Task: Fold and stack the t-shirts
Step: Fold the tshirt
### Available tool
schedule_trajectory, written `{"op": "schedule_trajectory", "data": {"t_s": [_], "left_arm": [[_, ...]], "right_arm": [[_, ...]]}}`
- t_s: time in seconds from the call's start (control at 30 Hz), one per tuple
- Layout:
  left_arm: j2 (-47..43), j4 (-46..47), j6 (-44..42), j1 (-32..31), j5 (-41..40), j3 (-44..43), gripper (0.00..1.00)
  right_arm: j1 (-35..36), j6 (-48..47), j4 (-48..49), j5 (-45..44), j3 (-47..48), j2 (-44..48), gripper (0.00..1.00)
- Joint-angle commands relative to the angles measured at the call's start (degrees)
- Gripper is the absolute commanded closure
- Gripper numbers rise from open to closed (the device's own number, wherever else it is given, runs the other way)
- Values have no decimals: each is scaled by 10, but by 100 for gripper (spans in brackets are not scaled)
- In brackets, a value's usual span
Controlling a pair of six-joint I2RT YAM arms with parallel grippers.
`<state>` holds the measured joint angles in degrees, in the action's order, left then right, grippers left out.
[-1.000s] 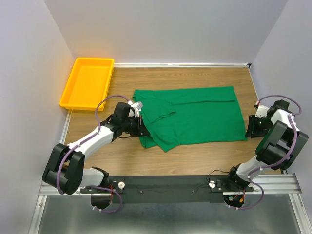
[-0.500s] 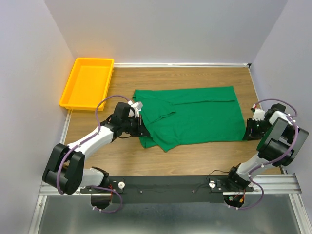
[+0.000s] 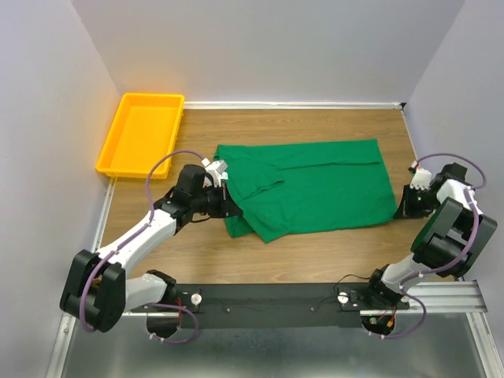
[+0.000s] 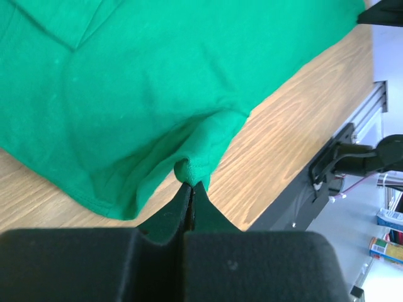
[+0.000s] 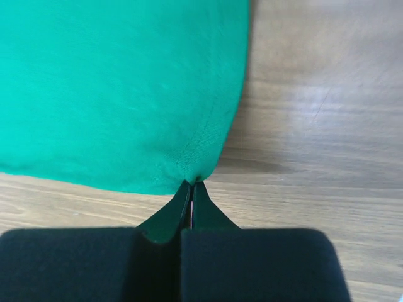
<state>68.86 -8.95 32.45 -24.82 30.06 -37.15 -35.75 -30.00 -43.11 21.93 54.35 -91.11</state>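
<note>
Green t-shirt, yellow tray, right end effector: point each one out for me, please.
green t-shirt (image 3: 315,185), top external view, middle of the flat body.
yellow tray (image 3: 143,132), top external view, bare floor.
right end effector (image 5: 191,185), right wrist view, shut fingertips pinching the shirt's hem corner.

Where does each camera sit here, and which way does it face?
Top external: above and behind the bases, looking down on the wooden table, green t-shirt and yellow tray; left arm and right arm show whole.
Left wrist: on that wrist, looking along the left gripper, shut on a bunched shirt edge; only its fingers show.
Right wrist: on that wrist, looking along the right gripper, shut on the shirt's hem corner; only its fingers show.
Shared: all three show t-shirt and table; only the top shows the tray.
</note>
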Motion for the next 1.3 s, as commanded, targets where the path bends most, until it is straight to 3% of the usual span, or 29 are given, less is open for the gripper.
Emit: {"op": "schedule_trajectory", "data": {"t_s": [0.0,0.5,1.27], "left_arm": [[-44,13,7,2,-18,-3,100],[-80,37,21,14,-24,-27,100],[142,34,-72,44,38,-217,100]], "right_arm": [[-4,2,-11,83,36,37,99],[-4,16,-43,171,137,-35,99],[-4,67,-7,197,204,-159,99]]}}
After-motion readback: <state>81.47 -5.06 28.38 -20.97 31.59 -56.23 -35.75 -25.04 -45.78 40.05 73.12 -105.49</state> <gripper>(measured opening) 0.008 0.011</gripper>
